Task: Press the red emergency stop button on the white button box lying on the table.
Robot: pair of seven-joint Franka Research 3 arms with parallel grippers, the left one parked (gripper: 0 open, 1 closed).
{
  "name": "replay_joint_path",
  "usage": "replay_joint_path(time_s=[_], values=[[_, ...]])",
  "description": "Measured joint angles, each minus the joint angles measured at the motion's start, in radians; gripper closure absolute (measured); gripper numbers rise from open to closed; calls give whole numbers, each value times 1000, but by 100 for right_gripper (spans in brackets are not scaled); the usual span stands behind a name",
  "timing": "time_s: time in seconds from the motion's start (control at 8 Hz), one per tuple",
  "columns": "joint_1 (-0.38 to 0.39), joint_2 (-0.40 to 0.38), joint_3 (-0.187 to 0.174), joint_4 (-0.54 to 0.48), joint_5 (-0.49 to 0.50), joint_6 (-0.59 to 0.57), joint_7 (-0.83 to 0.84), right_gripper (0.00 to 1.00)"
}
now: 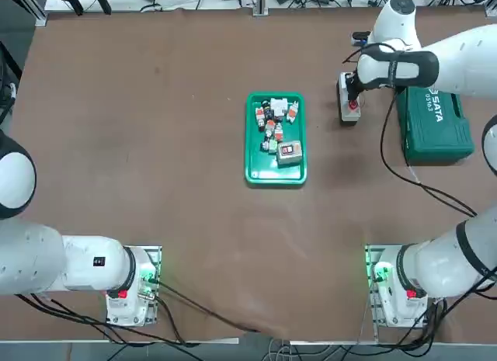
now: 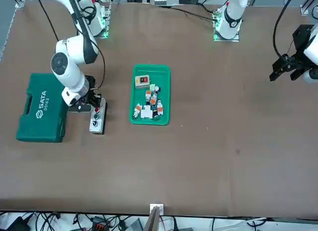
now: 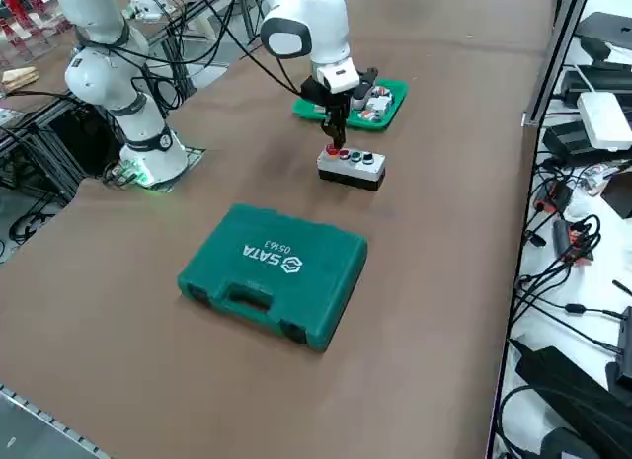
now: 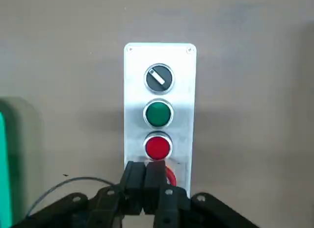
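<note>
The white button box lies flat on the brown table, between the green tray and the green case. Along its top run a black knob, a green button and a small red button. Past those, at the box's end, the red emergency stop button shows only as a red edge beside my fingertips. My right gripper is shut, empty, and points straight down onto that end. Whether it touches the button is hidden. The right side view shows the right gripper standing over the box.
A green tray of small parts, including a grey box with a red face, sits mid-table. A green SATA case lies close beside the button box, on the side away from the tray. Cables trail from the arm across the table.
</note>
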Motion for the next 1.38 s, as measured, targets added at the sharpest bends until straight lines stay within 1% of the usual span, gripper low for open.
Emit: replay_joint_path(time_s=[0.62, 1.38], values=[[-1, -29, -5, -32, 0, -3, 1, 98], [-1, -26, -7, -45, 0, -3, 2, 98]])
